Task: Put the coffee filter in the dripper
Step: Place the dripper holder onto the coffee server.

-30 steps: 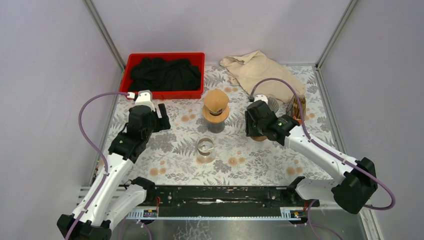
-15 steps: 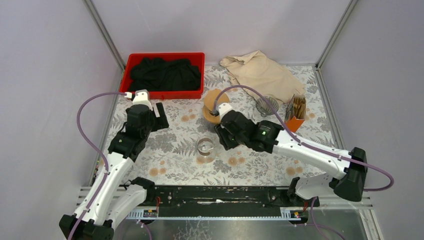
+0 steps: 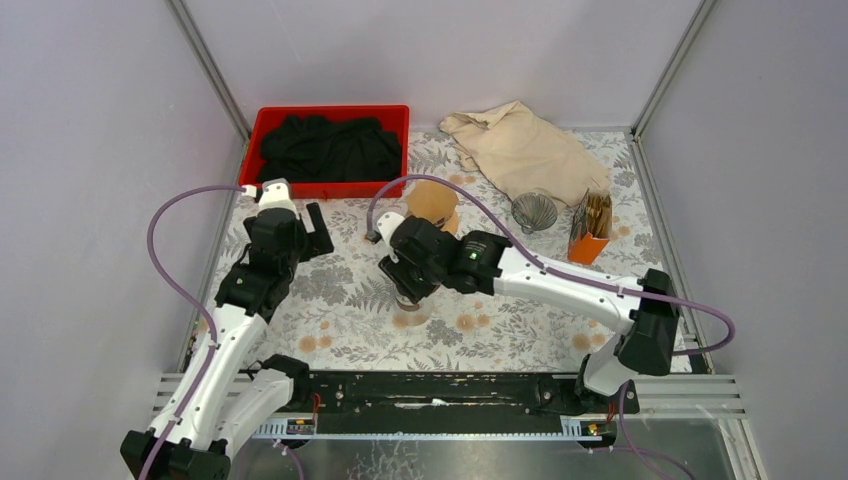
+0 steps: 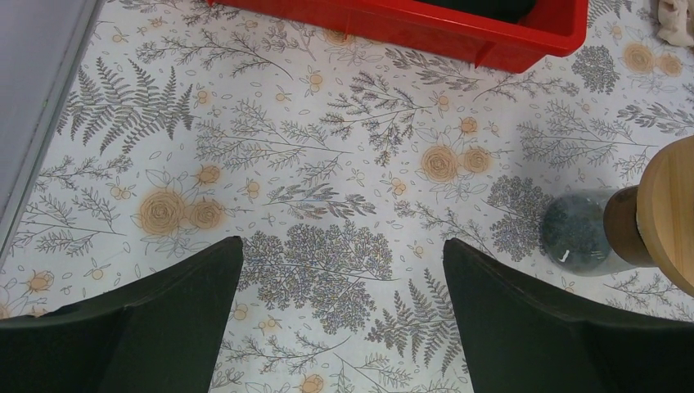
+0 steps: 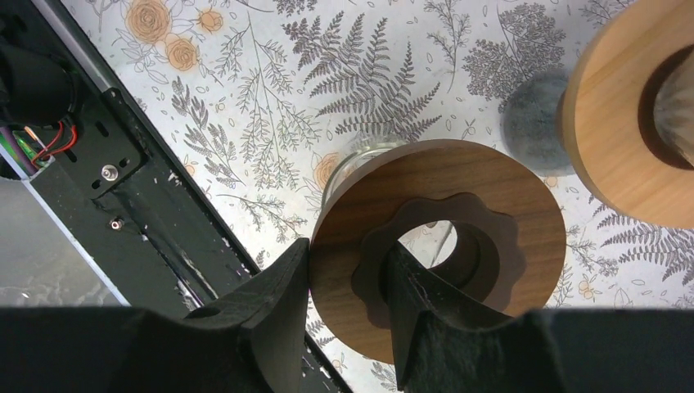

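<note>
— We see a dark wood ring [image 5: 446, 172], smooth and matt, don't we?
— We do. We also see a glossy red plastic tray [image 3: 335, 188], a soft beige cloth [image 3: 520, 145] and a shiny metal wire cone [image 3: 533, 211].

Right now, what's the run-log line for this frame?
right gripper: shut on wooden ring, over glass | left gripper: open, empty, near red tray

I see a table [image 3: 330, 330] under a white cloth [image 4: 344, 164] printed with grey ferns and orange roses. Plain pale-lilac walls [image 3: 90, 150] enclose its far and side edges, with aluminium posts [image 3: 208, 68] at the far corners. The light is soft and even.
</note>
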`<state>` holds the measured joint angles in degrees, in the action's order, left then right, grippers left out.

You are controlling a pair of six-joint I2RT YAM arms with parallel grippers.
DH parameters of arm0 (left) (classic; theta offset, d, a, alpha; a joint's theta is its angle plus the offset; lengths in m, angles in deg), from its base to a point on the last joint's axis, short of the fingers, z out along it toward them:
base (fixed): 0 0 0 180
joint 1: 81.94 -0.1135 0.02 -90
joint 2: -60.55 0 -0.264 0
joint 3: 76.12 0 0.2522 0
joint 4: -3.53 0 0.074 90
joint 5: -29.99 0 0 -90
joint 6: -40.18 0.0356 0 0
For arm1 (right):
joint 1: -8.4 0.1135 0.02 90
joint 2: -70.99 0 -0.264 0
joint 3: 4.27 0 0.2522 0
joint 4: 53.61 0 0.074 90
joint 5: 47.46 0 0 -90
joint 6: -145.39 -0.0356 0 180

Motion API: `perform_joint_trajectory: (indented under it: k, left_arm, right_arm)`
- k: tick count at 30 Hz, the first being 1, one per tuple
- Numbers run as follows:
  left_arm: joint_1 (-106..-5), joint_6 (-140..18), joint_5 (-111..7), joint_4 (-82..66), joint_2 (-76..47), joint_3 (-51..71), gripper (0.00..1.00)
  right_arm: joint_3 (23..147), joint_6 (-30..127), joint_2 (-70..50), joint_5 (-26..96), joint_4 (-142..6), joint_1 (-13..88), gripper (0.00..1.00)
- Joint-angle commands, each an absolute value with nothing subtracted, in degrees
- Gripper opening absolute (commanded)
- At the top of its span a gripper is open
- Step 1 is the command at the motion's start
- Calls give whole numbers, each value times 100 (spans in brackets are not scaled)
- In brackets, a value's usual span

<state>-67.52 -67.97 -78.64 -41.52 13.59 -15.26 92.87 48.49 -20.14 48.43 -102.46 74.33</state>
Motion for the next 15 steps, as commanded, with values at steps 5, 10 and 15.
perform_joint_trajectory:
  k: [5, 10, 15]
  left_arm:
    - [-6883, -6889, -8023, -3985, 1389, -1508, 100]
    - [-6911, -6884, -7976, -3985, 1396, -1507, 100]
    - [-6919, -6889, -7959, -3984, 1402, -1510, 100]
  right_arm:
    - [9932, 5147, -2402, 4589, -10618, 7488, 19]
    - [9984, 5139, -2779, 4629, -10653, 7489, 20]
    - [9963, 5170, -2928, 4762, -10568, 7492, 21]
